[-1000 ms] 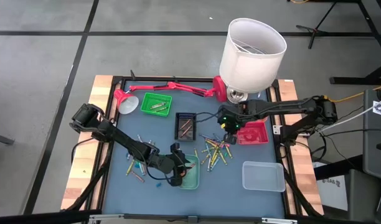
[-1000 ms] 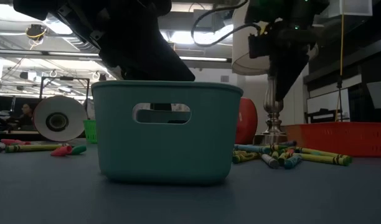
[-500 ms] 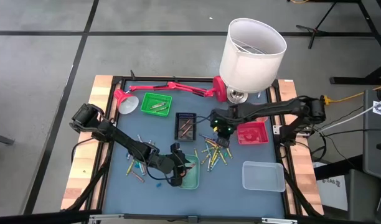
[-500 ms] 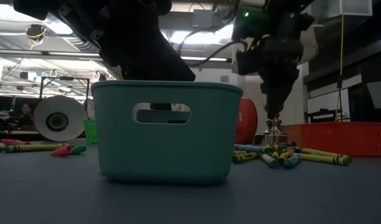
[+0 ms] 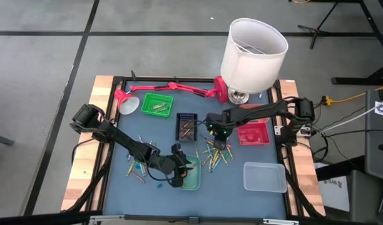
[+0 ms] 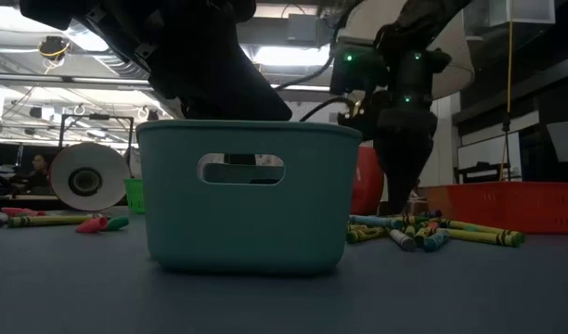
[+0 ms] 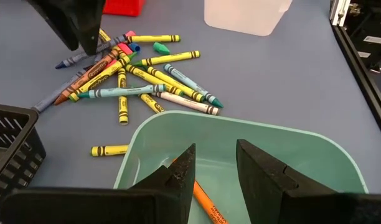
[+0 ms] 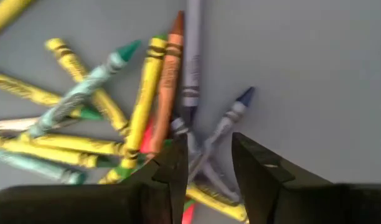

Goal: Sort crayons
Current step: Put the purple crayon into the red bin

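Observation:
A pile of crayons (image 5: 215, 154) in mixed colours lies on the blue mat right of the middle. It also shows as crayons (image 8: 147, 106) in the right wrist view. My right gripper (image 5: 218, 140) points down just above the pile's far edge, open. A blue and a violet crayon (image 8: 206, 134) lie on the mat below its fingers; whether they touch cannot be told. My left gripper (image 7: 212, 168) hovers open over the teal tray (image 5: 190, 176), empty. An orange crayon (image 7: 206, 200) lies on that tray's floor.
A green tray (image 5: 157, 104), a black tray (image 5: 187, 125), a red tray (image 5: 255, 134) and a clear tray (image 5: 265, 177) stand around the pile. A red desk lamp (image 5: 173, 87) and a white-shaded lamp (image 5: 254, 50) stand at the far edge. Loose crayons (image 5: 137, 169) lie near left.
My right gripper has come down and toward the table's left, from beside the red tray to just above the crayon pile, and its fingers have opened. The left arm and the crayons have kept still.

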Controlling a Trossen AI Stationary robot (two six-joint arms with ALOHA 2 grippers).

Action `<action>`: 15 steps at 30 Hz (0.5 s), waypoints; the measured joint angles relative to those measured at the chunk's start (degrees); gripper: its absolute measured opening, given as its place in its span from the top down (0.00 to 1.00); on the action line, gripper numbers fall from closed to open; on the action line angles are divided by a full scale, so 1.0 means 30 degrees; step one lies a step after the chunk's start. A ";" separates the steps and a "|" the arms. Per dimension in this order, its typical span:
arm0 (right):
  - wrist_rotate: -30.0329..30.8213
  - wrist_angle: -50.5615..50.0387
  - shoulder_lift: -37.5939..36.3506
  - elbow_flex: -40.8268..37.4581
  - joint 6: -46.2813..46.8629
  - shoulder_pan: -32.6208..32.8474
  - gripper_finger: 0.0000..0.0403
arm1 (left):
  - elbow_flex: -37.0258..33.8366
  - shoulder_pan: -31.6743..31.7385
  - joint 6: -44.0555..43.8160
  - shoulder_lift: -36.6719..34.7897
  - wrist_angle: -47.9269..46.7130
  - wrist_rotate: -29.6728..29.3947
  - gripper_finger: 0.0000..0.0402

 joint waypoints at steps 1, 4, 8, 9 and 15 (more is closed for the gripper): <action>0.0259 0.0007 0.0071 0.0000 0.0000 0.0000 0.70 | 0.0000 0.0000 0.0000 0.0000 0.0000 0.0000 0.75; 0.0926 0.0037 0.0313 0.0000 0.0002 0.0000 0.70 | 0.0000 0.0000 0.0000 0.0000 0.0000 0.0000 0.75; 0.1139 0.0058 0.0645 0.0000 0.0007 0.0000 0.70 | 0.0000 0.0000 0.0000 0.0000 0.0000 0.0000 0.75; 0.1139 0.0051 0.0745 0.0000 0.0007 0.0000 0.70 | 0.0000 0.0000 0.0000 0.0000 0.0000 0.0000 0.75; 0.1168 -0.0022 0.1155 0.0044 0.0014 0.0000 0.70 | 0.0000 0.0000 0.0000 0.0000 -0.0007 0.0000 0.75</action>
